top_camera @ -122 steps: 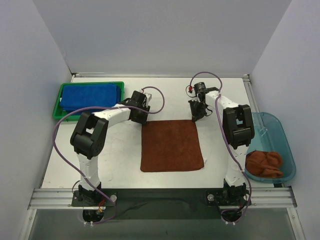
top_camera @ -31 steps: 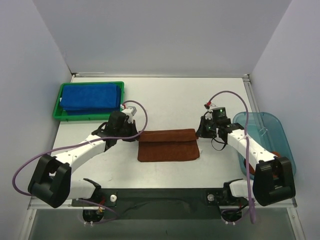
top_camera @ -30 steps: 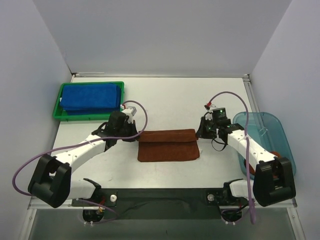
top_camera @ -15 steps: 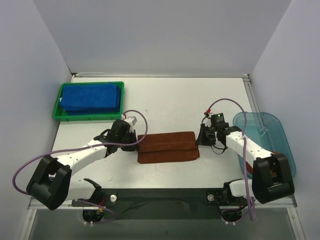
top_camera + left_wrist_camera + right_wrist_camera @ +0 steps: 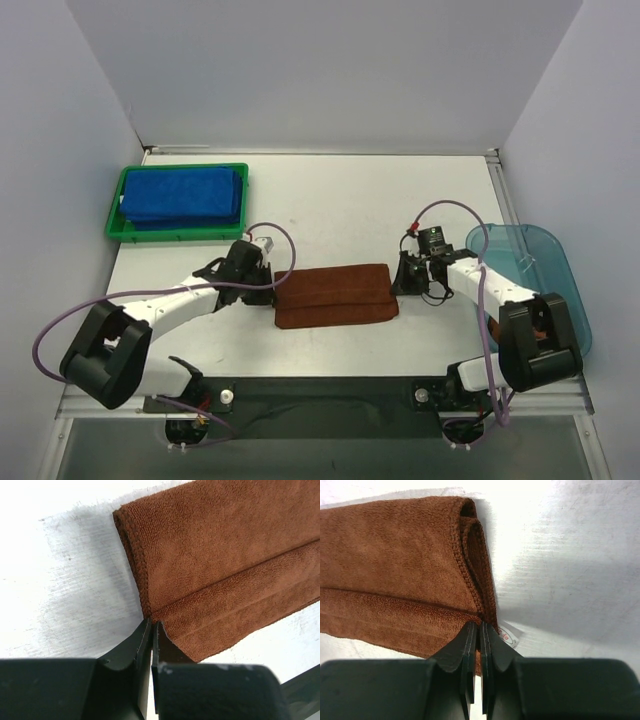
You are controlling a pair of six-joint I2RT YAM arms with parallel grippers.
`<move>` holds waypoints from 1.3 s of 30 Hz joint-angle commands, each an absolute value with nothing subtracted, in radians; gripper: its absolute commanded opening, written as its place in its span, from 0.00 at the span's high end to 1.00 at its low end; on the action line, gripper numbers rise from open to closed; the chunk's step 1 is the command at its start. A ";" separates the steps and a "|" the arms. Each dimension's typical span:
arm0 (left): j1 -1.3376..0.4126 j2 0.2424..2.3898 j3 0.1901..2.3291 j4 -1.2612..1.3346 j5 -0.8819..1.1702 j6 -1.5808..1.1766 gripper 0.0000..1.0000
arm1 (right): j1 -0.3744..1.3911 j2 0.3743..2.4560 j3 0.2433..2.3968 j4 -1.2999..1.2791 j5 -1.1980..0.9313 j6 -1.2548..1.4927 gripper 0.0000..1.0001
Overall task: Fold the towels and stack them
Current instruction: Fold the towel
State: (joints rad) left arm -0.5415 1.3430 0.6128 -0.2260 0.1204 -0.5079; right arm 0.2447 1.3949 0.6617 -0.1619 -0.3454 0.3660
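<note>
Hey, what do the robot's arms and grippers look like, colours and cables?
The left arm and right arm have white links and bulky black joints, each trailed by a purple cable. The left gripper and right gripper have black fingers tapering to thin tips.

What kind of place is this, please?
Probably a laboratory robot cell: a white table enclosed by plain panels, a left arm and right arm at its near edge, and blue towels in a green tray.

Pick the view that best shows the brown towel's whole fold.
Top external: the brown towel shows whole, folded into a long strip, both ends visible. Left wrist shows only its left end, right wrist only its right end with the tag.
</note>
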 commanded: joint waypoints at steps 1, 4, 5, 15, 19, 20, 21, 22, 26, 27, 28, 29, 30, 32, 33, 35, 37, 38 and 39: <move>-0.540 1.305 0.669 -0.287 0.078 -0.494 1.00 | 0.244 1.338 0.718 -0.224 -0.310 0.362 1.00; -0.541 1.273 0.690 -0.317 0.080 -0.492 1.00 | 0.244 1.306 0.735 -0.244 -0.310 0.365 1.00; -0.541 1.264 0.695 -0.322 0.080 -0.494 1.00 | 0.244 1.296 0.736 -0.253 -0.310 0.365 1.00; -0.564 1.206 0.678 -0.342 0.094 -0.525 1.00 | 0.244 1.218 0.706 -0.290 -0.307 0.379 1.00; -0.578 1.221 0.651 -0.328 0.091 -0.540 1.00 | 0.245 1.232 0.684 -0.291 -0.301 0.387 1.00; -0.583 1.226 0.646 -0.327 0.092 -0.543 1.00 | 0.244 1.236 0.681 -0.293 -0.298 0.388 1.00; -0.584 1.229 0.641 -0.327 0.094 -0.546 1.00 | 0.244 1.242 0.680 -0.293 -0.296 0.391 1.00; -0.586 1.230 0.632 -0.327 0.094 -0.546 1.00 | 0.244 1.249 0.672 -0.293 -0.295 0.391 1.00; -0.588 1.239 0.611 -0.324 0.063 -0.545 1.00 | 0.244 1.269 0.658 -0.291 -0.290 0.400 1.00; -0.588 1.244 0.609 -0.322 0.058 -0.545 1.00 | 0.244 1.282 0.657 -0.291 -0.294 0.403 1.00; -0.586 1.252 0.606 -0.322 0.054 -0.540 1.00 | 0.242 1.290 0.655 -0.291 -0.298 0.405 1.00; -0.587 1.271 0.607 -0.322 0.052 -0.537 1.00 | 0.242 1.296 0.653 -0.291 -0.299 0.405 1.00; -0.586 1.284 0.609 -0.322 0.054 -0.538 1.00 | 0.244 1.302 0.649 -0.291 -0.301 0.405 1.00; -0.588 1.311 0.611 -0.322 0.060 -0.538 1.00 | 0.244 1.321 0.646 -0.291 -0.299 0.405 1.00; -0.588 1.319 0.612 -0.322 0.058 -0.540 1.00 | 0.244 1.325 0.643 -0.291 -0.299 0.405 1.00; -0.588 1.333 0.611 -0.322 0.055 -0.540 1.00 | 0.244 1.335 0.638 -0.291 -0.290 0.405 1.00; -0.591 1.335 0.615 -0.321 0.055 -0.540 1.00 | 0.244 1.342 0.638 -0.291 -0.287 0.405 1.00; -0.592 1.332 0.617 -0.322 0.055 -0.538 1.00 | 0.244 1.345 0.638 -0.291 -0.288 0.406 1.00; -0.592 1.330 0.618 -0.322 0.054 -0.538 1.00 | 0.244 1.347 0.638 -0.291 -0.290 0.407 1.00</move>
State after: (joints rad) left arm -0.5903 1.3300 0.6151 -0.3103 0.0975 -0.5442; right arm 0.2447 1.3376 0.6426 -0.2573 -0.3305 0.4049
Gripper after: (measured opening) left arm 0.120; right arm 0.056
